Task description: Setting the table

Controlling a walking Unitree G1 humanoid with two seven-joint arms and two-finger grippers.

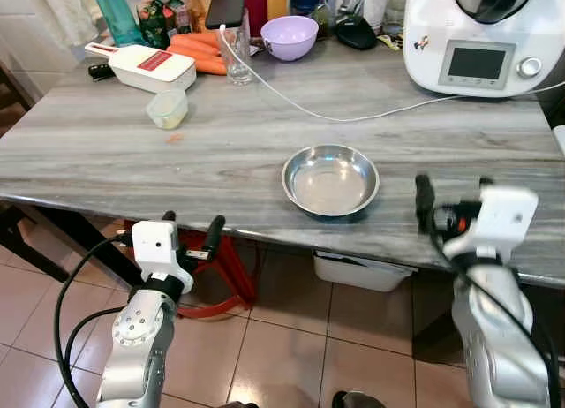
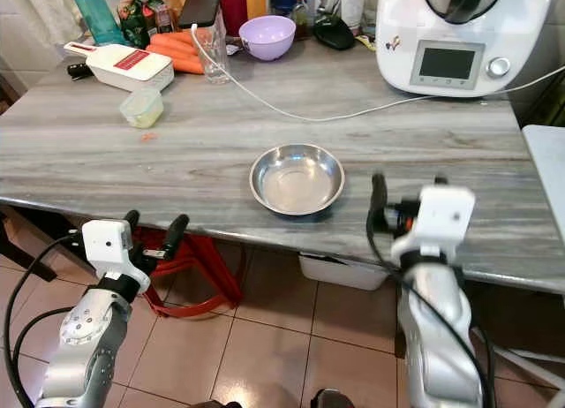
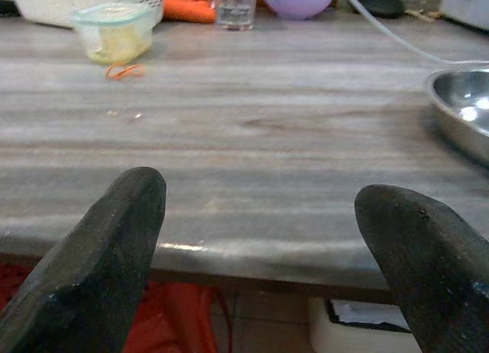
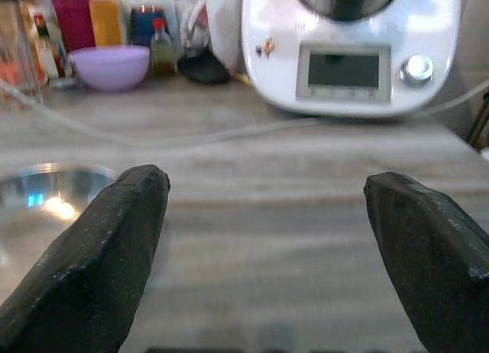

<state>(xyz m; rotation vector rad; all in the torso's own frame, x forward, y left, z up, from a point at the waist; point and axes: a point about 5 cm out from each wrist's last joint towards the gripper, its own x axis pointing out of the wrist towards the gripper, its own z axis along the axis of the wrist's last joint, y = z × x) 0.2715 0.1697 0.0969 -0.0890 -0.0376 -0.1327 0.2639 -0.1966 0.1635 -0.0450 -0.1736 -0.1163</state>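
An empty steel bowl (image 1: pixel 330 179) sits on the grey wooden table (image 1: pixel 132 152), close to its front edge. My left gripper (image 1: pixel 192 221) is open and empty, held just above and before the front edge, left of the bowl. My right gripper (image 1: pixel 455 189) is open and empty over the front edge, a little to the right of the bowl. The left wrist view has the steel bowl (image 3: pixel 466 108) off to one side, beyond the open fingers (image 3: pixel 99 254). A purple bowl (image 1: pixel 290 37) and a clear glass (image 1: pixel 237 59) stand at the back of the table.
A white kitchen appliance (image 1: pixel 481 37) stands at the back right, with a white cable (image 1: pixel 335 117) running across the table. At back left are a mandoline slicer (image 1: pixel 141 66), carrots (image 1: pixel 199 50) and a small plastic container (image 1: pixel 168 108). A red stool (image 1: pixel 221 267) and a white bin (image 1: pixel 362 271) sit under the table.
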